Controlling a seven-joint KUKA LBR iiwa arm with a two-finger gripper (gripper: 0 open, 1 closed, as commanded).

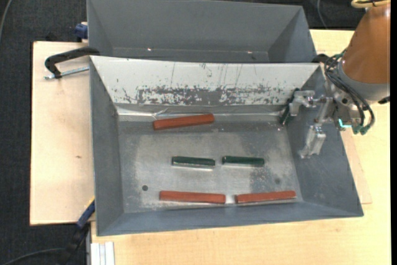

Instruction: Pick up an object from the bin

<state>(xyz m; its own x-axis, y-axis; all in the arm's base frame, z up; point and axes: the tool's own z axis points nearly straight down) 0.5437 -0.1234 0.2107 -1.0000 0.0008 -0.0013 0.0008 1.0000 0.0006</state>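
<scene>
My gripper hangs over the bin's right slope, above the floor, open and with nothing between its fingers. One pale fingertip points down and a darker one sits up-left of it. Nearest to it is a dark green bar, flat on the floor to its lower left. Lower down, a red-brown bar rests along the front wall. No loose thing touches the gripper.
A second dark green bar lies left of the first, in line with it. Another red-brown bar sits at the front left, and a third rests against the back wall. The arm with its orange cover enters from the right.
</scene>
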